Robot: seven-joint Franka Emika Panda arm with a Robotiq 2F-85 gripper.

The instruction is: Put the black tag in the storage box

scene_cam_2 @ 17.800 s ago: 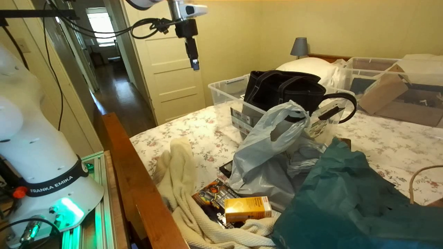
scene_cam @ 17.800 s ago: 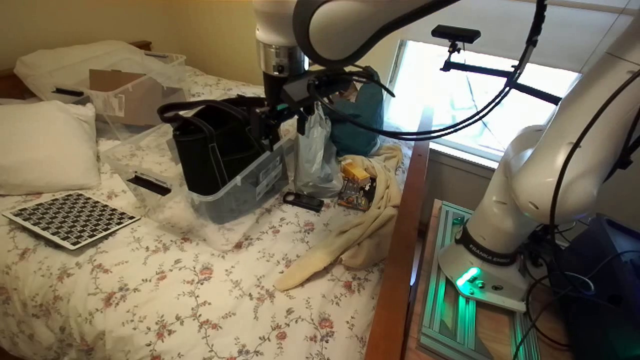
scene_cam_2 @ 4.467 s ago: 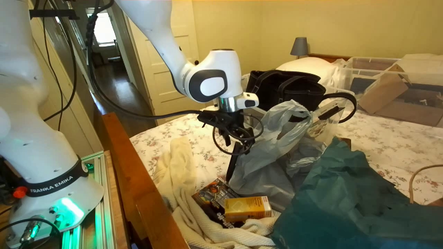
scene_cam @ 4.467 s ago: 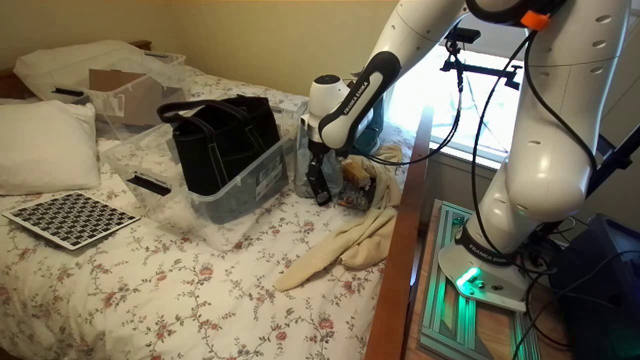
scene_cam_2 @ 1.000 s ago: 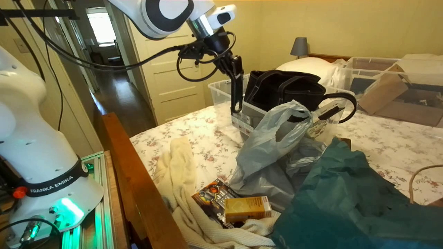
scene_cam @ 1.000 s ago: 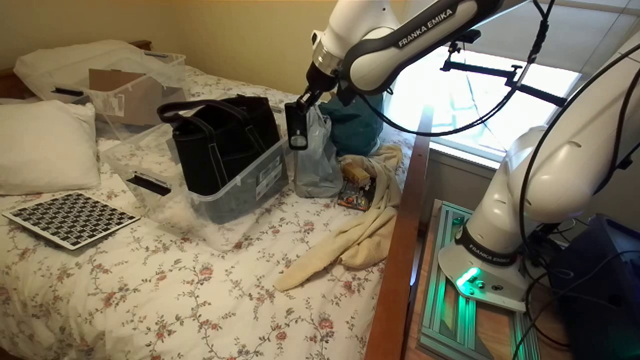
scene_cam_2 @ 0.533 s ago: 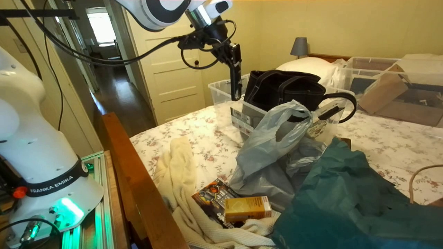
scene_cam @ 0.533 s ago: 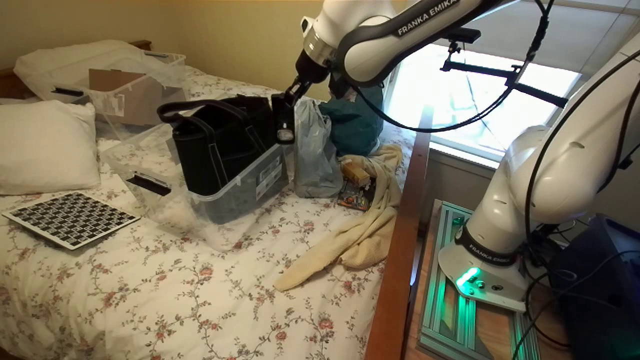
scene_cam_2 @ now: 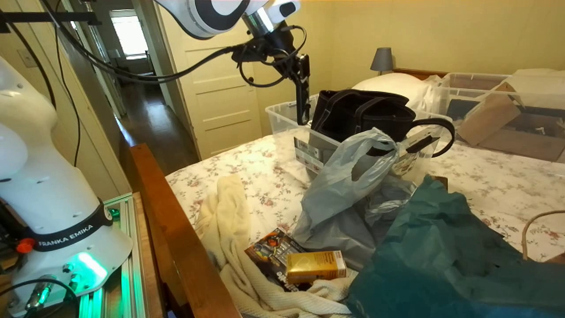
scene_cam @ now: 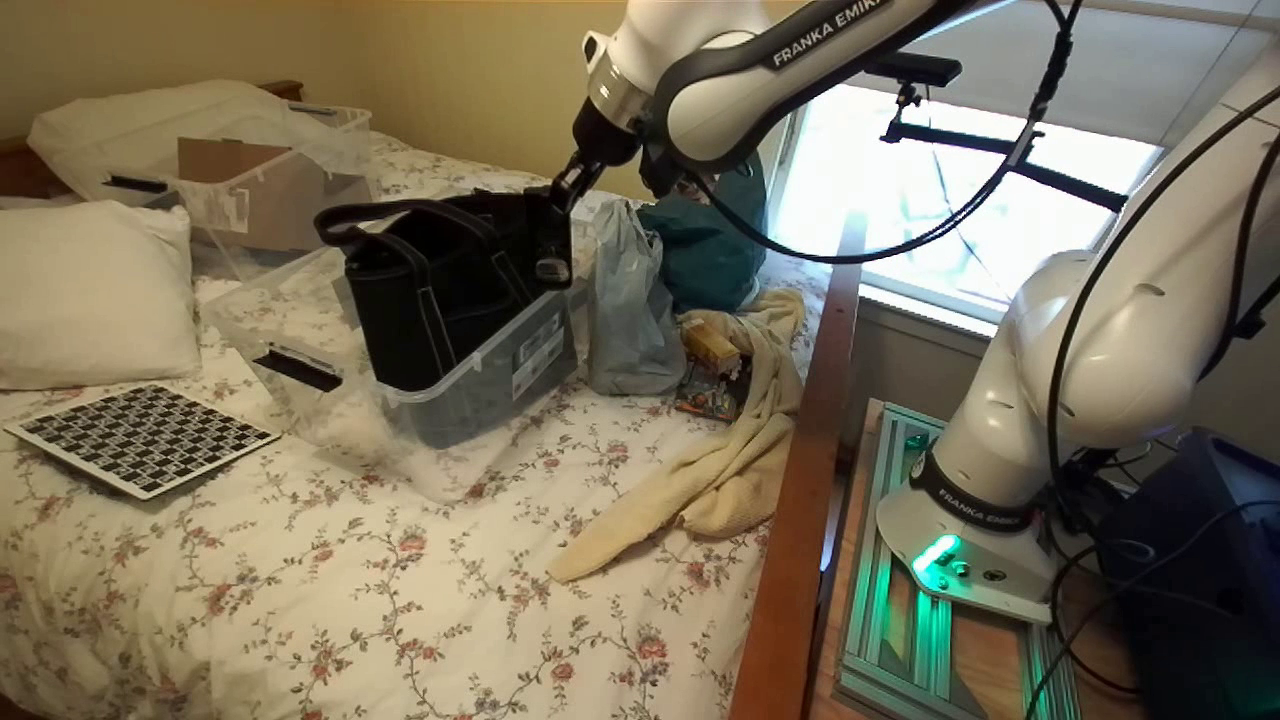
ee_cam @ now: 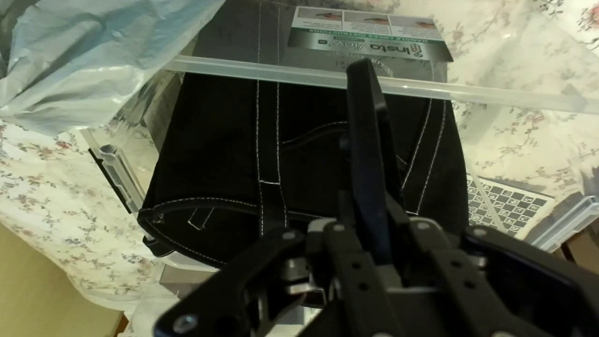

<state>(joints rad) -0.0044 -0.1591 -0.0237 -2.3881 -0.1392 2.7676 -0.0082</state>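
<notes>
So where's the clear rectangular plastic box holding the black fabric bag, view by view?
In an exterior view: the clear rectangular plastic box, left of centre.
In an exterior view: the box, right of centre, partly behind the grey plastic bag.
Wrist view: the box, its rim crossing above centre.
Shared landmark: the white-stitched black fabric bag inside.
</notes>
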